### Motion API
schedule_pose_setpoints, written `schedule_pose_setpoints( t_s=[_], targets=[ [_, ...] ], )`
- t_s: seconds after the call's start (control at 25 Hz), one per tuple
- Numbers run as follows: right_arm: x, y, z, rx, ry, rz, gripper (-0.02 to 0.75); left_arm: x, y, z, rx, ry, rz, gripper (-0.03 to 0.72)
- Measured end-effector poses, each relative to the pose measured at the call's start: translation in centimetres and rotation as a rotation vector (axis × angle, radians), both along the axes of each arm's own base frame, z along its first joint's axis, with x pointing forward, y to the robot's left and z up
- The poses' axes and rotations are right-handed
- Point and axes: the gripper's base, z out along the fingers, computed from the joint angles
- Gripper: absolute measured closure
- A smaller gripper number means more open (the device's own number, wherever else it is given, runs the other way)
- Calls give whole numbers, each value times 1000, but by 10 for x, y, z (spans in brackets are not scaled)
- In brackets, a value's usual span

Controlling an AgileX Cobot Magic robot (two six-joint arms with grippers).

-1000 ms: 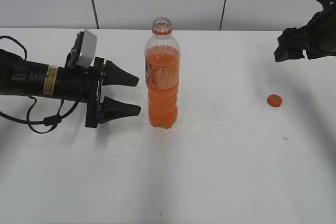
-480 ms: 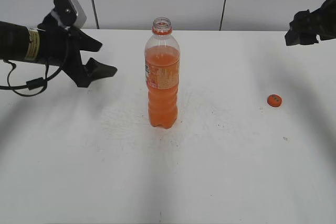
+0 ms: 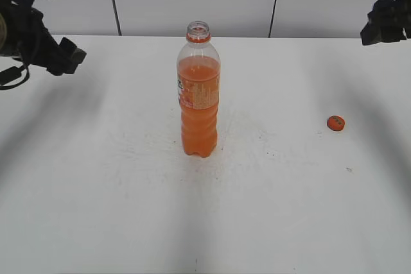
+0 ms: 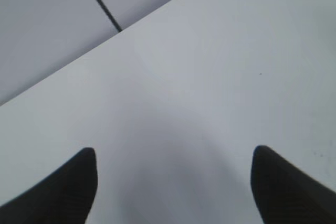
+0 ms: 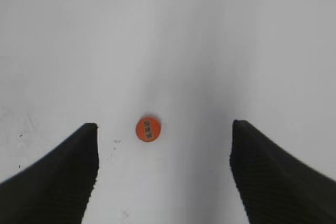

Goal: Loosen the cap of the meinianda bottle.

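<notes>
Left gripper [image 4: 173,182] hangs spread over bare tabletop [image 3: 115,210] at the far left edge, holding nothing. At centre stands the meinianda bottle [image 3: 198,94], upright, its neck open. Off to its right the cap [image 3: 336,122] lies flat on the tabletop, well apart from the bottle. Right gripper [image 5: 164,171] is spread wide and empty, raised near the right edge, with the cap below and between its fingers. Judging by this, the cap is off; what seems left is drawing both arms clear without brushing the bottle.
</notes>
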Motion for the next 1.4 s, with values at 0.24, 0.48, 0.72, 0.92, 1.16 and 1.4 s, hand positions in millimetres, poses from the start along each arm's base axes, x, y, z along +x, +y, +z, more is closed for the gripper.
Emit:
schedule_pose_setpoints(
  t_s=[0.24,0.48,0.72,0.92,1.16,1.4],
  targets=[
    [-7,-2,13,-27,130,4,152,-27,23,-15,5,83,287,143],
    [-12,-2,21,-24,215,-11,152,-43,33,-15,35,287,451,172],
    [-23,-4,21,-39,313,-15,152,-44,29,12,61,560,458,179],
    [-41,-5,35,-43,359,-14,152,-60,31,33,101,738,505,181],
    [-70,-7,59,-31,309,-13,152,-92,27,61,22,774,480,189],
    [-104,-11,52,-39,313,-13,152,-134,27,79,-51,678,457,193]
  ],
)
